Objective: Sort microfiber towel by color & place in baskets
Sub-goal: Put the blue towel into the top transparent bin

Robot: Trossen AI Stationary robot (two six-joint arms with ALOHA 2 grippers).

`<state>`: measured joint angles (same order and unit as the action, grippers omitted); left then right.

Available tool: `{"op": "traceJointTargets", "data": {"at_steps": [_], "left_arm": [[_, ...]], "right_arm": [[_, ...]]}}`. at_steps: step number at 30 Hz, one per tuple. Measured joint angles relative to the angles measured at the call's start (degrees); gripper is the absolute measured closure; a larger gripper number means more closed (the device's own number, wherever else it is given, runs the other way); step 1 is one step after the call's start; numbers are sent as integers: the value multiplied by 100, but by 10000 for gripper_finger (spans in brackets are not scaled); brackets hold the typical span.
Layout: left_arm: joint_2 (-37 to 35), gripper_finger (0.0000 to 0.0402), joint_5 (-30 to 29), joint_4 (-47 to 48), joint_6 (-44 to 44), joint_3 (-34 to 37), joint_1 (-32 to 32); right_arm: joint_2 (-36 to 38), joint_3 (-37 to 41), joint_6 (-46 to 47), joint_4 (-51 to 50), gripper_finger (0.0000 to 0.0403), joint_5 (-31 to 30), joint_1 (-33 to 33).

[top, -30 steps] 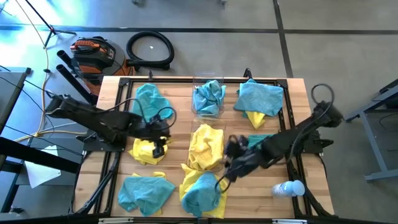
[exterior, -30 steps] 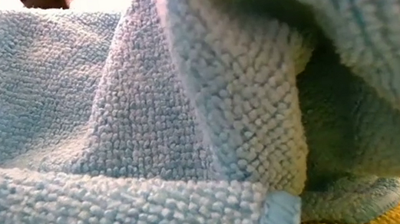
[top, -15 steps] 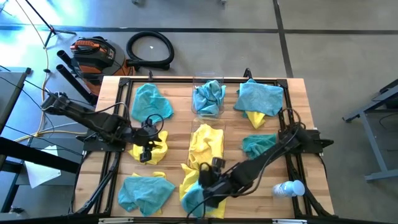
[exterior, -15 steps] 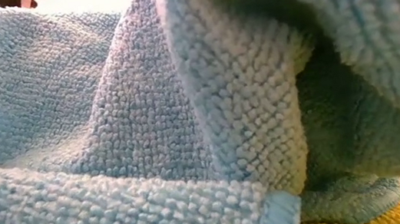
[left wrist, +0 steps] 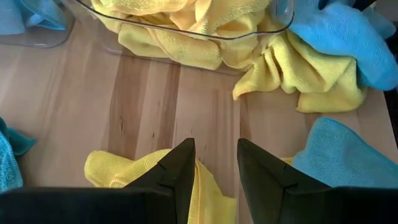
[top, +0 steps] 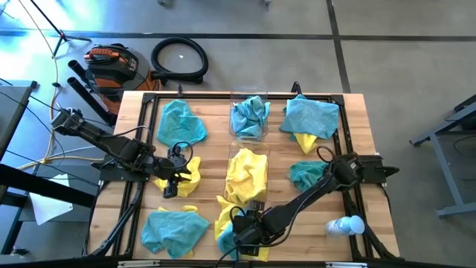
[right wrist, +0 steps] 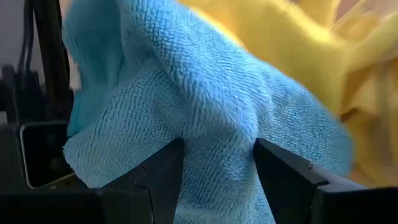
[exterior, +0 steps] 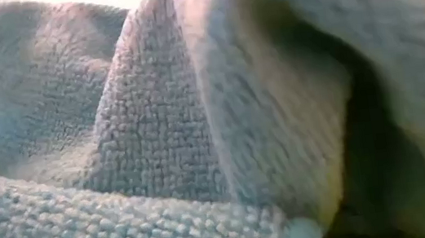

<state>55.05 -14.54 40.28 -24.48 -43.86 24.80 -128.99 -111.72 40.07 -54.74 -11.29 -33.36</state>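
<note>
Reaching my right gripper [top: 244,228] across the near edge, fingers spread astride the teal towel [right wrist: 186,124] directly ahead, ready to pinch. My left gripper [left wrist: 214,165], parted, hovers well above a yellow towel [left wrist: 149,177]; its basket [left wrist: 186,31] lies just beyond.
</note>
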Motion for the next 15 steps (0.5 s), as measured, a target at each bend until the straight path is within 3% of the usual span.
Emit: {"op": "traceJointTargets", "data": {"at_steps": [3,8,15], "left_arm": [[0,291,-71,4,-46,0,51],[0,291,-119,5,-86,0,82],[0,291,-292,2,-85,0,80]], "right_arm": [[-42,0,235,9,253,73,-2],[64,0,344,8,382,132,-36],[711,4,1110,-346,396,-122,-91]]}}
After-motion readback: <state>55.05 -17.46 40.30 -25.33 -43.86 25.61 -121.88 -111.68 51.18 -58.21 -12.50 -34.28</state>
